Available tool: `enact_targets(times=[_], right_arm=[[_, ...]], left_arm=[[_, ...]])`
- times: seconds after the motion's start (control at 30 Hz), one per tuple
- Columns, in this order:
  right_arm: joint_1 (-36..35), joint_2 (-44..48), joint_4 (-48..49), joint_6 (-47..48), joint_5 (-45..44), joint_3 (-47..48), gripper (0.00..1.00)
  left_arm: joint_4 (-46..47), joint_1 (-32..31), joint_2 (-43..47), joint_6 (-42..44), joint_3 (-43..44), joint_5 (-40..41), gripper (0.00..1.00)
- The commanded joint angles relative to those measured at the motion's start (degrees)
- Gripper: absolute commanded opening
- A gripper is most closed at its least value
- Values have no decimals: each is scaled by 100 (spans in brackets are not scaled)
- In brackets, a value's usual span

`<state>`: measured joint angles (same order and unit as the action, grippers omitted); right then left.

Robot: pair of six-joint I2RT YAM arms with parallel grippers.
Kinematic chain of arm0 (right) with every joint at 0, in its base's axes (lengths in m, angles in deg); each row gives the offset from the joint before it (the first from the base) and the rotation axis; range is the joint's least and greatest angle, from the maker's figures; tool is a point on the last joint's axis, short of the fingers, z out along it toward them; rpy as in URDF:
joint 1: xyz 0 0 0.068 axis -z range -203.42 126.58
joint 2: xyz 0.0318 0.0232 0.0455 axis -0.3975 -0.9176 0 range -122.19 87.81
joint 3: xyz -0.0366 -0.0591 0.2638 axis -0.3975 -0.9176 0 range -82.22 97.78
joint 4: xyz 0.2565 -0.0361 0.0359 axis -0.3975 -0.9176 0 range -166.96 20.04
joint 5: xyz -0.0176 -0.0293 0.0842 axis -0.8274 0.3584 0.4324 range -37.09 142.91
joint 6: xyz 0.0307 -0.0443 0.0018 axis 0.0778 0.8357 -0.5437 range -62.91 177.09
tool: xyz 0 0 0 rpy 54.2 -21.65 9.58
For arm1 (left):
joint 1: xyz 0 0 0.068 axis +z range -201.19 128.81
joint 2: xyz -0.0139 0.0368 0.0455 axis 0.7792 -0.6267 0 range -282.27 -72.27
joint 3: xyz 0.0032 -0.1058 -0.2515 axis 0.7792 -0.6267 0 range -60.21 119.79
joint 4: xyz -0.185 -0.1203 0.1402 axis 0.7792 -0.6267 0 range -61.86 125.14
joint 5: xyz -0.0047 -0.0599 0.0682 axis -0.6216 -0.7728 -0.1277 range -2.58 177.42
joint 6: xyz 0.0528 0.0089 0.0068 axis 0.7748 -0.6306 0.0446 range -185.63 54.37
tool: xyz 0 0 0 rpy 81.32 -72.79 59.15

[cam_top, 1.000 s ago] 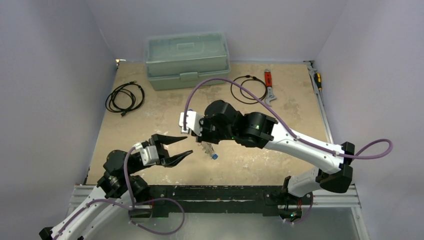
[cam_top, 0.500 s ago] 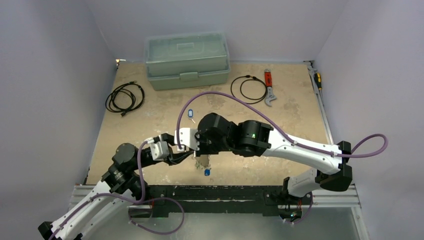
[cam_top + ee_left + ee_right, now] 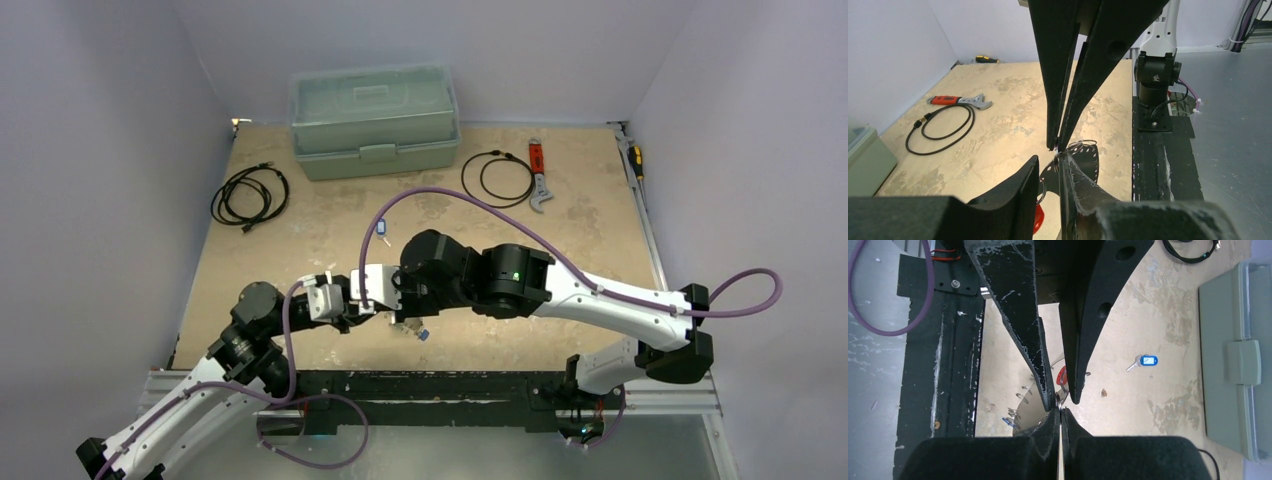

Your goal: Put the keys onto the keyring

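Left wrist view: the keyring (image 3: 1056, 150), a thin silvery loop, is pinched at the very tips of the right gripper (image 3: 1058, 146). Its jaws come in from above and are pressed together on the wire. The left gripper (image 3: 1049, 164) meets it from below with its jaws parted, one tip on either side of the ring and just beside it. Whether they touch the ring I cannot tell. A red-headed key (image 3: 1062, 375) hangs at the loop, between the left jaws. A blue-headed key (image 3: 424, 334) dangles with other small keys just under the two grippers, over the tan surface (image 3: 998, 115). A loose blue-headed key (image 3: 1147, 360) lies flat on the surface, well apart from the ring, toward the green box (image 3: 1233, 340).
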<state>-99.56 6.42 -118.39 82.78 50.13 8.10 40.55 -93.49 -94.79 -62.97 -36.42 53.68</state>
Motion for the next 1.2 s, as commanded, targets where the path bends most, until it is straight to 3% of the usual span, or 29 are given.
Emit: enact_targets(times=[0.0,0.17,0.37,0.4,0.47,0.57,0.67,0.83,1.0,1.17], right_arm=[[-64,251,246,94,240,295,0],[-68,229,253,117,268,284,0],[-77,253,408,54,176,267,0],[-78,280,473,19,125,252,4],[-79,374,613,-56,-6,229,27],[-77,739,1142,-211,-155,-62,49],[-68,1321,1910,-305,-193,-552,57],[110,2308,2983,-459,217,-1582,54],[1136,2732,3538,-946,1995,-2233,47],[1594,2643,4101,-1293,3198,-2697,39]], left_arm=[[257,-1,-33,11,135,-203,18],[278,-3,-63,-2,134,-246,1],[201,-3,28,81,185,-217,0],[164,-2,74,104,191,-190,0],[148,-5,178,135,193,-133,0],[152,-2,326,148,188,-84,0],[168,-1,435,150,184,-34,0],[204,-5,572,127,185,-29,0],[360,2,714,34,158,-99,0],[457,2,853,-52,139,-93,0]])
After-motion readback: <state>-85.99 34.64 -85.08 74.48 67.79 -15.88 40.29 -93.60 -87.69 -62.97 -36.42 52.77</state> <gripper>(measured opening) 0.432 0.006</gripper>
